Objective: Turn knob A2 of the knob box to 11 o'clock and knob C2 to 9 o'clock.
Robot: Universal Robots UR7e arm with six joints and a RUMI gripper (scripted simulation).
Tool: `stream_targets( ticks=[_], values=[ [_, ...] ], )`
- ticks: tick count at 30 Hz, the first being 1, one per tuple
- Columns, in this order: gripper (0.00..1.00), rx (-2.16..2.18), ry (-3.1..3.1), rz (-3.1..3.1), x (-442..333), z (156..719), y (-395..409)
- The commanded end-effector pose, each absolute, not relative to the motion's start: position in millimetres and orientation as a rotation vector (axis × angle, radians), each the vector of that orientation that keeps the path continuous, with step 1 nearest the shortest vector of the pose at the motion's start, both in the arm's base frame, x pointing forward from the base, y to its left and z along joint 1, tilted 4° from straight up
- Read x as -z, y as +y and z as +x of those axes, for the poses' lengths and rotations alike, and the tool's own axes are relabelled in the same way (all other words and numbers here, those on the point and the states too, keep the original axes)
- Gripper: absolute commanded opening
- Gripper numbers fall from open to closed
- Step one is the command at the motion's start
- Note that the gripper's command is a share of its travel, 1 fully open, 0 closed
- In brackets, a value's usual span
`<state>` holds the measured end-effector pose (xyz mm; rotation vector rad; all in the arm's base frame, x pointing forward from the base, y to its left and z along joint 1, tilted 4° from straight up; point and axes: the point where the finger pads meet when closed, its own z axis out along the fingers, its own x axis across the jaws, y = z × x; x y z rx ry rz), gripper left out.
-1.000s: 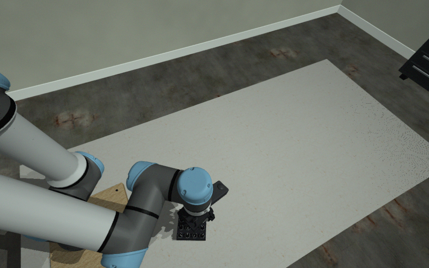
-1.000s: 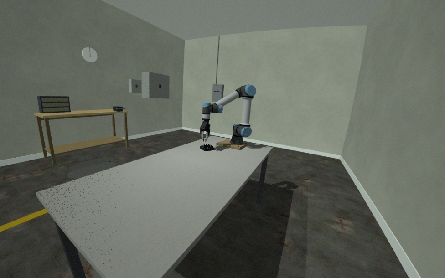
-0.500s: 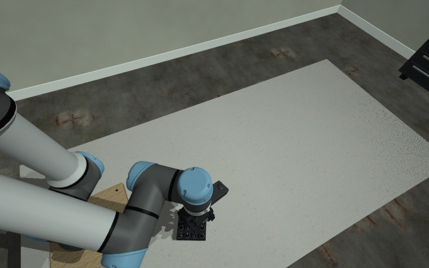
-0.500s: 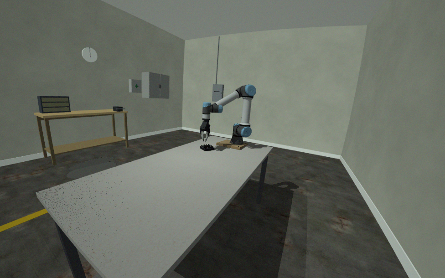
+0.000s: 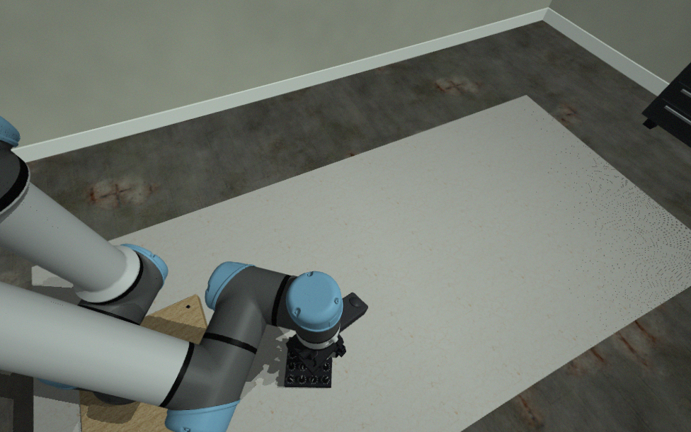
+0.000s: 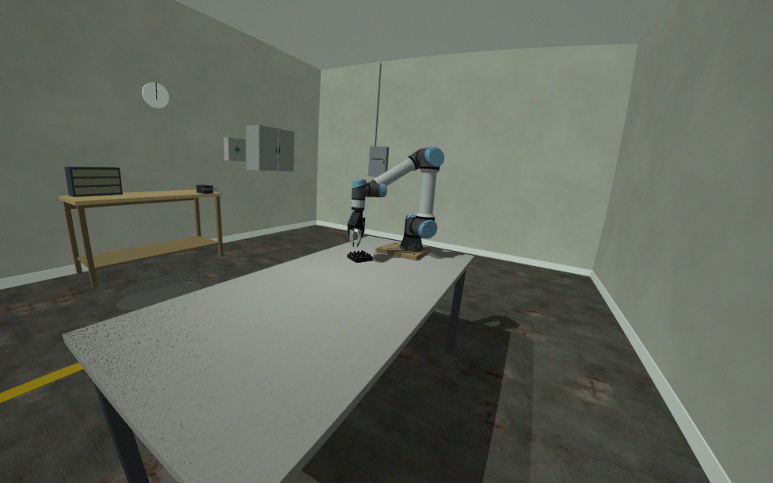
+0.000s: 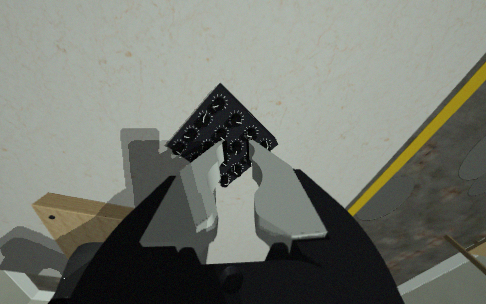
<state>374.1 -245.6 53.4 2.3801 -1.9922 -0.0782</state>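
Top view: the black knob box (image 5: pixel 307 373) (image 6: pixel 359 257) (image 7: pixel 226 112) lies on the pale bench (image 5: pixel 432 229) (image 6: pixel 273 325) (image 7: pixel 350 50), partly hidden under the gripper (image 5: pixel 316 356) (image 6: pixel 356 244) (image 7: pixel 236 141). The wrist view shows the two grey fingers a narrow gap apart with nothing held between them, some of the knobs visible through that gap and others covered by the fingers. In the exterior view the fingertips point down and stand above the box, apart from it. The wooden board (image 5: pixel 175 319) (image 6: pixel 392 249) (image 7: pixel 82 227) under the arm (image 5: pixel 91 346) (image 6: pixel 428 193) is near the box. White marks ring the knobs, but the A2 and C2 settings are too small to tell.

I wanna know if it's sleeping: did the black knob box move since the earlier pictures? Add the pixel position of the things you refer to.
No, the knob box (image 5: pixel 307 386) (image 6: pixel 359 257) (image 7: pixel 220 92) sits in the same spot beside the wooden board (image 5: pixel 175 319) (image 6: pixel 389 249) (image 7: pixel 82 209).
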Motion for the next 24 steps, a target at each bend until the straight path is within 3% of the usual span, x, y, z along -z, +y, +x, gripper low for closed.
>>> stream_targets(
  ticks=[1,24],
  values=[
    [0.11,0.076,-1.992,2.38,-51.7,374.3,-245.8],
    [0.11,0.076,-1.992,2.38,-25.2,373.3,-245.3]
  ],
)
